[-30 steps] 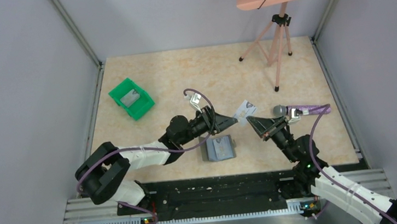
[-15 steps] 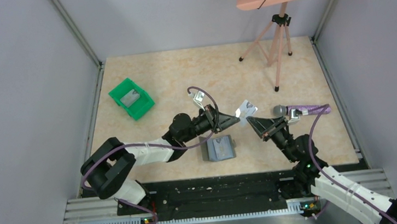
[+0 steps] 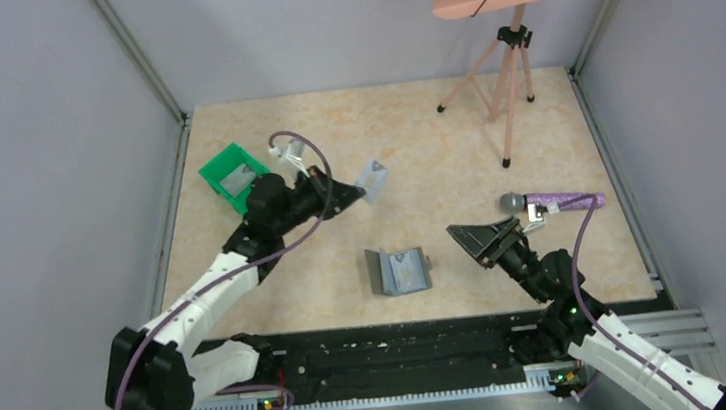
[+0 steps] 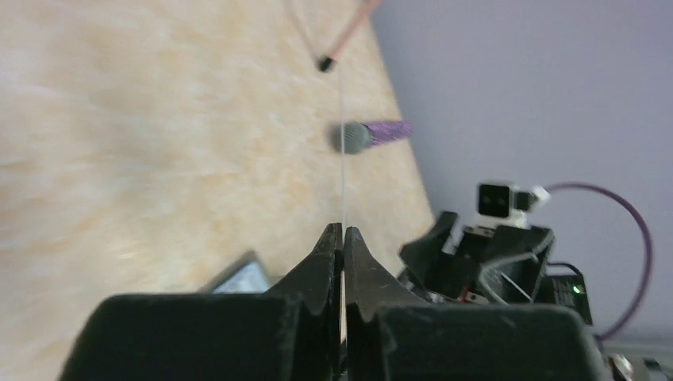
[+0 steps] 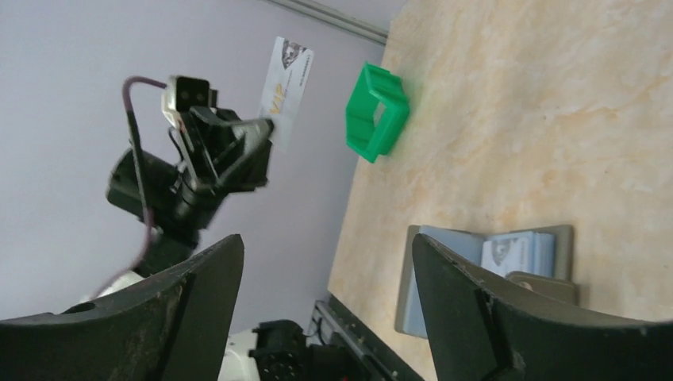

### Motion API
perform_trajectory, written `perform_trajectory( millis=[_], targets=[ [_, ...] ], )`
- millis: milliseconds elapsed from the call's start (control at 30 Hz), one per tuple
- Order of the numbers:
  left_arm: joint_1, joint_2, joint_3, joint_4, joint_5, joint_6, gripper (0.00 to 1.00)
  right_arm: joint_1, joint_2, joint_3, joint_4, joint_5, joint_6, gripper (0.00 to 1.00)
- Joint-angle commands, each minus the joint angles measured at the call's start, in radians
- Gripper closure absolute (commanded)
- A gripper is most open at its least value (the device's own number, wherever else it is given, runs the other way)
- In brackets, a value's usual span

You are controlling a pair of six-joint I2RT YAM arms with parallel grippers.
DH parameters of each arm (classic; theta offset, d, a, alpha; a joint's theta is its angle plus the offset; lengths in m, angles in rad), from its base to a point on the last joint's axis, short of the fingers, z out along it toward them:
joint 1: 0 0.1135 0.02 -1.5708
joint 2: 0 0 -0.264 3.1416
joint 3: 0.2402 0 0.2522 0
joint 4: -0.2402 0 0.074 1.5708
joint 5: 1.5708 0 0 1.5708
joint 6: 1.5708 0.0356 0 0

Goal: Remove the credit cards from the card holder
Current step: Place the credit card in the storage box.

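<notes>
Card holder (image 3: pixel 400 270) lies open on the bench (image 3: pixel 433 138), close to the near edge and between the two arms. Its left flap is tilted up, and its blue-grey inside faces upward. At least one card is tucked in the pocket of the flat right half (the right wrist view shows this best).

The left end effector (image 3: pixel 358 193) is clamped shut on a credit card (image 3: pixel 372 178), pinching it by one short edge. The card is held up off the bench, well apart from the holder. Seen from the left wrist, it is only a thin line running out from between the closed fingers. Just behind this arm sits a green bin (image 3: pixel 215 169) with something flat and grey inside.

The right end effector (image 3: pixel 468 243) is spread wide and holds nothing. It hovers just to the right of the holder, facing it.

A microphone (image 3: pixel 512 202) with a purple handle lies near the right arm, and a tripod (image 3: pixel 508 81) stands at the far right.
</notes>
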State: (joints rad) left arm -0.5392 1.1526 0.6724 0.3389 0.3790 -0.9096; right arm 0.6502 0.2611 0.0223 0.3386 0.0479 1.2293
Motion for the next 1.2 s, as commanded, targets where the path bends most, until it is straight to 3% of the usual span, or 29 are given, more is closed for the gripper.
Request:
perform_trajectory(
  millis=[0,133,433,667,733,867,1167],
  targets=[
    [0.213,-0.116,0.179,-0.567,0.086,0.279,1.0,-0.007,-0.045,0.047,-0.127,-0.045,-0.092,0.2],
    [0.365,-0.122,0.295,-0.831,0.08,0.461,1.0,-0.006,-0.05,0.034,-0.137,-0.089,-0.107,0.19],
    [0.671,0.073,0.409,-0.996,0.164,0.604,1.0,-0.006,-0.047,0.074,-0.233,-0.137,-0.172,0.18],
    [0.783,0.294,0.658,-1.181,0.133,0.705,1.0,-0.006,-0.038,0.045,-0.251,-0.146,-0.17,0.18],
    [0.797,0.348,0.711,-1.222,0.059,0.718,1.0,-0.006,-0.031,0.038,-0.251,-0.158,-0.164,0.18],
    [0.821,0.421,0.723,-1.198,-0.001,0.731,1.0,-0.006,-0.003,0.038,-0.25,-0.182,-0.162,0.18],
    [0.853,0.588,0.829,-1.186,0.011,0.719,1.0,-0.007,0.087,0.077,-0.231,-0.179,-0.209,0.18]
  ],
)
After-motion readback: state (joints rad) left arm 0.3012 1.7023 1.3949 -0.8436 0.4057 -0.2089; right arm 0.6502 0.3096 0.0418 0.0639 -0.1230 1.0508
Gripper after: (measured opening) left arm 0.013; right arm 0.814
